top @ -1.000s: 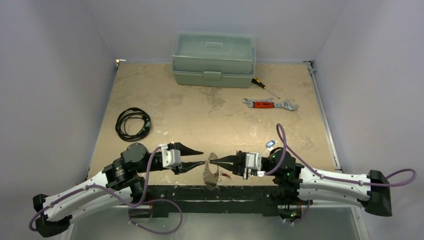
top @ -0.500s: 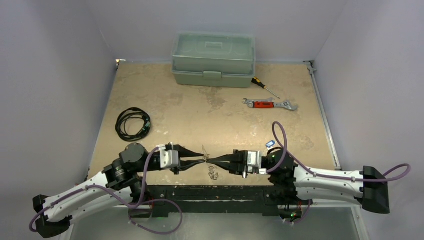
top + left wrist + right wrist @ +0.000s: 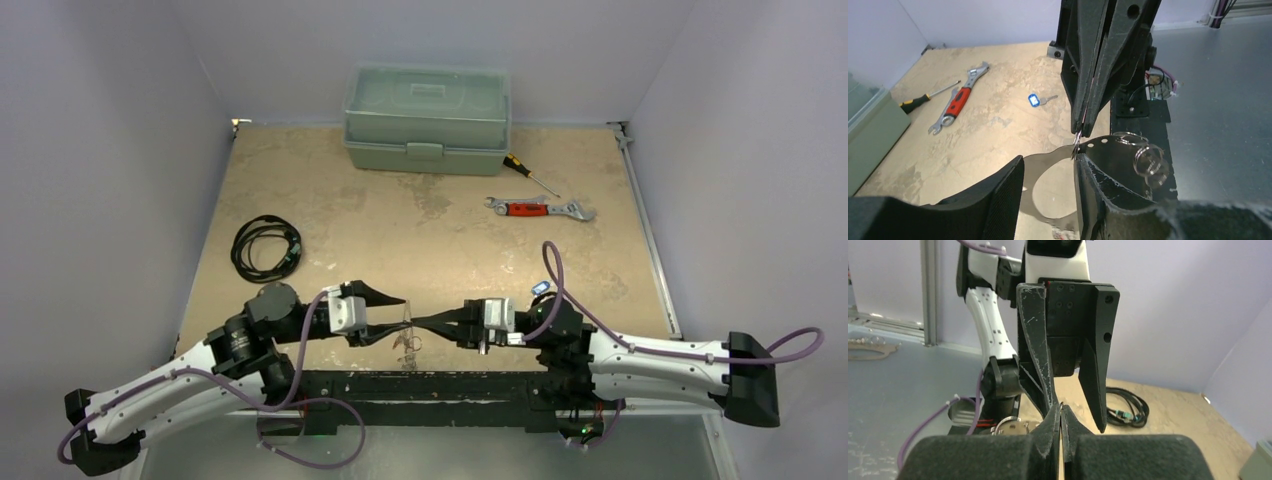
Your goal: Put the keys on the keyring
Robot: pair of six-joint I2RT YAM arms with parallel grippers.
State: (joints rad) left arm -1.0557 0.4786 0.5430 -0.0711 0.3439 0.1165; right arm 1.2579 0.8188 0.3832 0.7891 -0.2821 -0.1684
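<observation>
Keyring (image 3: 1045, 159): thin silver loop, small rings (image 3: 1148, 162) strung on it, held over the near edge of the mottled tan surface (image 3: 420, 230). Right gripper (image 3: 1079, 134) jaws closed, pinching one of its small rings. Left gripper (image 3: 1049, 167) jaws apart, loop between them. Blue-tagged key (image 3: 1034, 100) lies flat, plain in the left wrist view, a speck from the top.

Your top view looks down from above and behind the arms, with their bases along the bottom edge, and takes in the whole table (image 3: 400, 220) from afar. Your left wrist view sits close behind its own fingers and faces the right gripper (image 3: 1078, 137) at upper centre, with the wrench (image 3: 959, 102) at upper left. Your right wrist view looks the opposite way, close on the left gripper (image 3: 1078, 419), with the cable (image 3: 1128, 407) at lower right. All three share the keyring (image 3: 407, 338) between the grippers.
</observation>
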